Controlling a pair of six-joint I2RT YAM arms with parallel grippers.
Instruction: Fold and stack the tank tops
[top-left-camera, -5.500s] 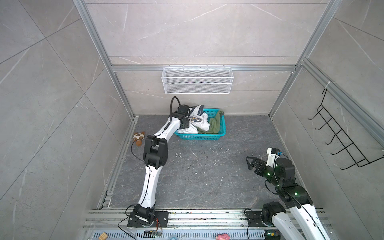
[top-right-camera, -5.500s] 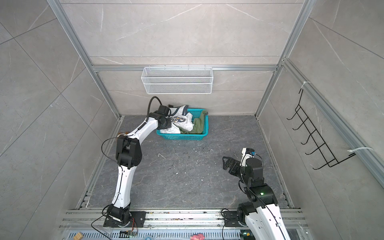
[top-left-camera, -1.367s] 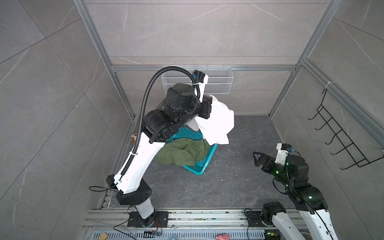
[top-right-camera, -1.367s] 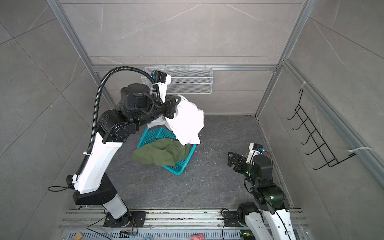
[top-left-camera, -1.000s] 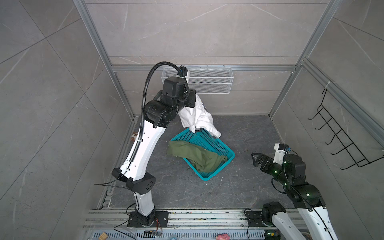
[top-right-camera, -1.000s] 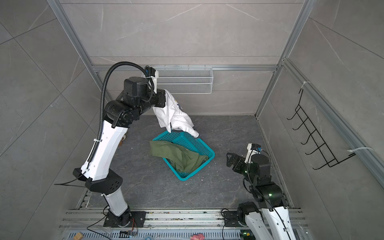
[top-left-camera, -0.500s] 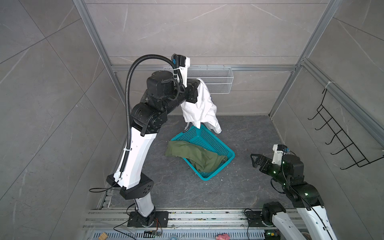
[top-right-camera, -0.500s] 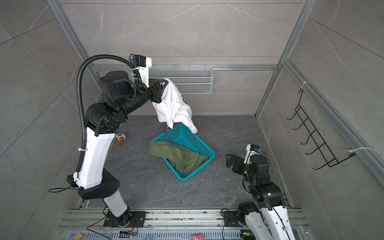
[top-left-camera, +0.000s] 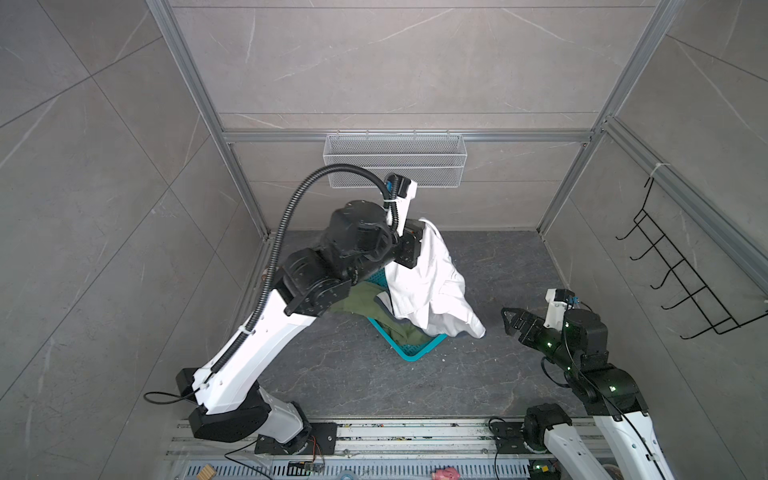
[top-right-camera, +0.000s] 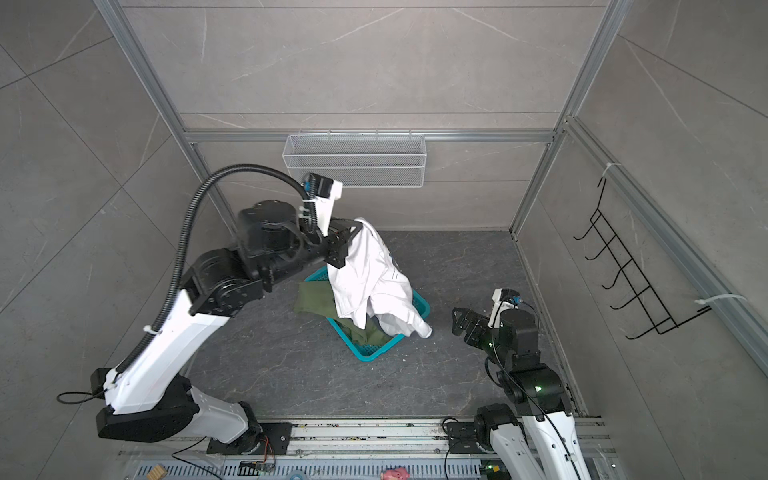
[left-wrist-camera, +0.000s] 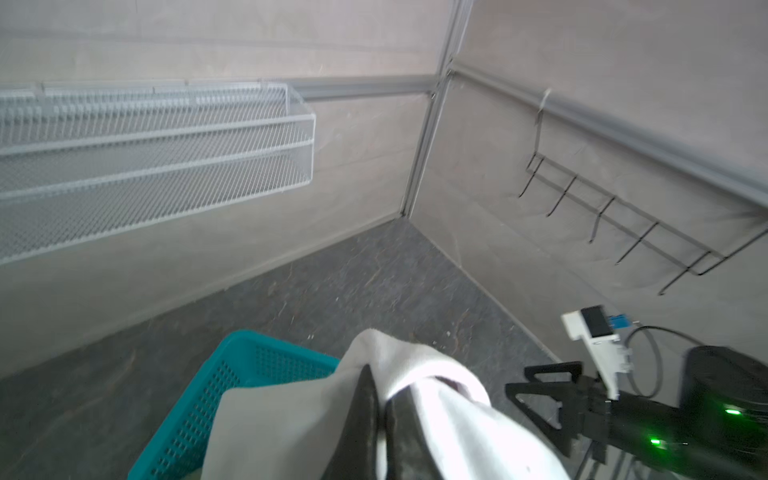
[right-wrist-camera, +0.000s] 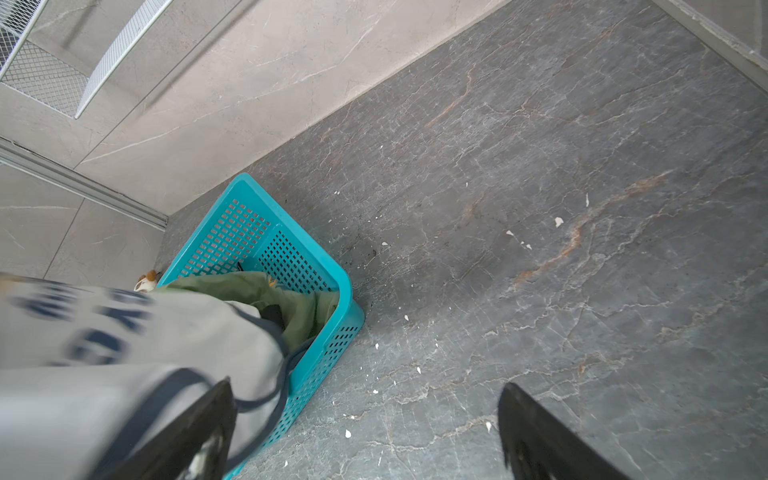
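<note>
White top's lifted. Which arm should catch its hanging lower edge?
Right. The right gripper is open and empty near the hanging hem of the white tank top; the left gripper is shut on its upper part.

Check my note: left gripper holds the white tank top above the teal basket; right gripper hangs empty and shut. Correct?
No: the right gripper is empty but open, jaws wide apart in the right wrist view. The left gripper does hold the white tank top above the teal basket.
</note>
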